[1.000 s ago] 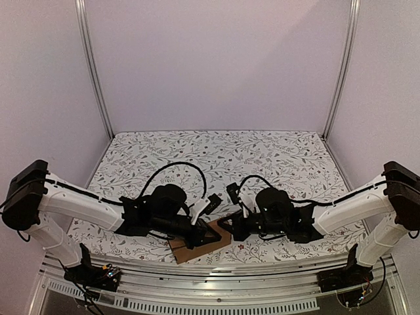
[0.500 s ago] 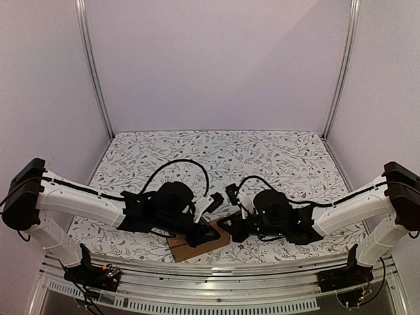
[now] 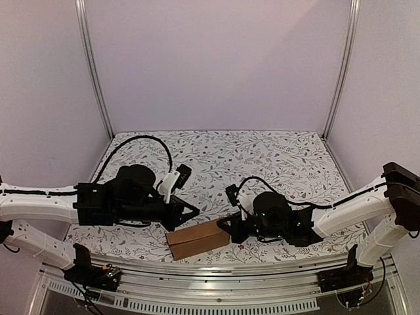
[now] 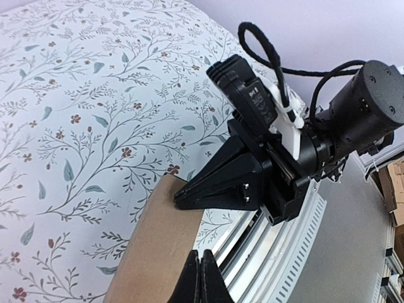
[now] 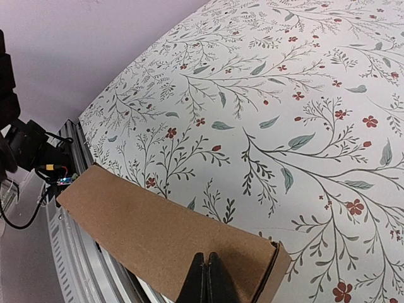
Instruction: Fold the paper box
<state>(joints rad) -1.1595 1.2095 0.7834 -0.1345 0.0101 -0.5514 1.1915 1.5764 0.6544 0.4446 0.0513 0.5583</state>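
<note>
The paper box (image 3: pixel 197 240) is a closed, elongated brown cardboard box lying near the table's front edge. My right gripper (image 3: pixel 222 227) is shut, and its tips rest on the box's right end. In the right wrist view the shut tips (image 5: pixel 206 259) press on the box (image 5: pixel 158 230) top near its end flap. My left gripper (image 3: pixel 195 211) is shut on nothing and sits just behind the box's left half. In the left wrist view its tips (image 4: pixel 202 259) hang over the box (image 4: pixel 158 246), with the right gripper (image 4: pixel 180 202) touching the far end.
A floral cloth (image 3: pixel 262 157) covers the table. The metal front rail (image 3: pixel 210 282) runs just in front of the box. White walls and two metal posts (image 3: pixel 95 72) enclose the back and sides.
My left arm has pulled back to the left and off the box, which now shows whole. The right gripper has stayed at the box's right end.
</note>
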